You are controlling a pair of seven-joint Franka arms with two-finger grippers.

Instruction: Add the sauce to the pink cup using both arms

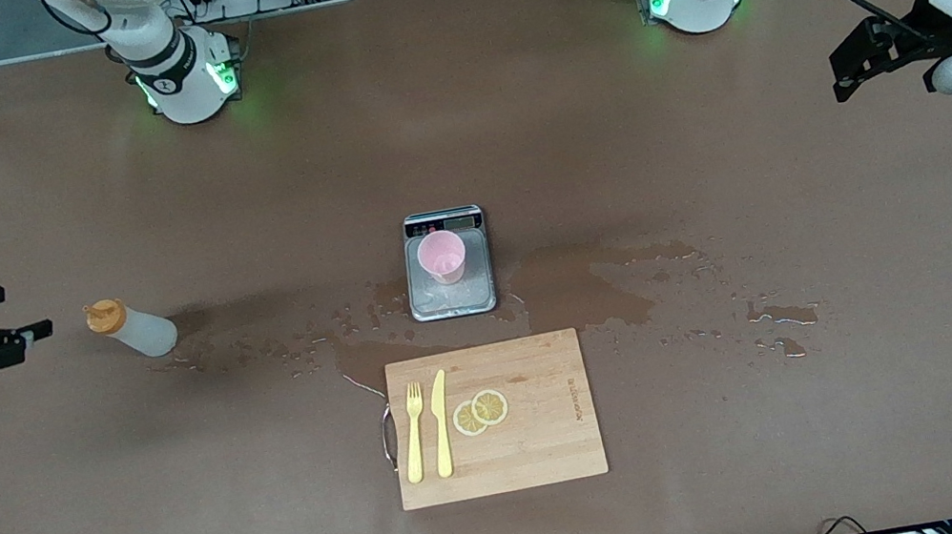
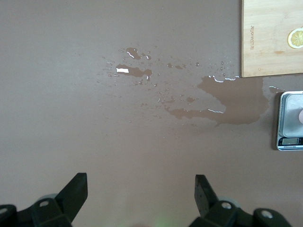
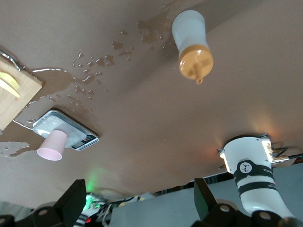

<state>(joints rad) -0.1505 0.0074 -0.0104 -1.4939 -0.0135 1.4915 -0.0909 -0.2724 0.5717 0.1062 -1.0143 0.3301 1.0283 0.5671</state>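
Note:
The sauce bottle, translucent greyish-white with an orange cap, stands on the brown table toward the right arm's end; it also shows in the right wrist view. The pink cup stands upright on the grey scale at mid-table; both also show in the right wrist view, cup on scale. My right gripper hangs open and empty beside the bottle, apart from it. My left gripper is open and empty above the table's left-arm end, well away from the cup.
A wooden cutting board lies nearer the camera than the scale, with a yellow fork, a yellow knife and lemon slices on it. Spilled liquid wets the table around the scale and toward the left arm's end.

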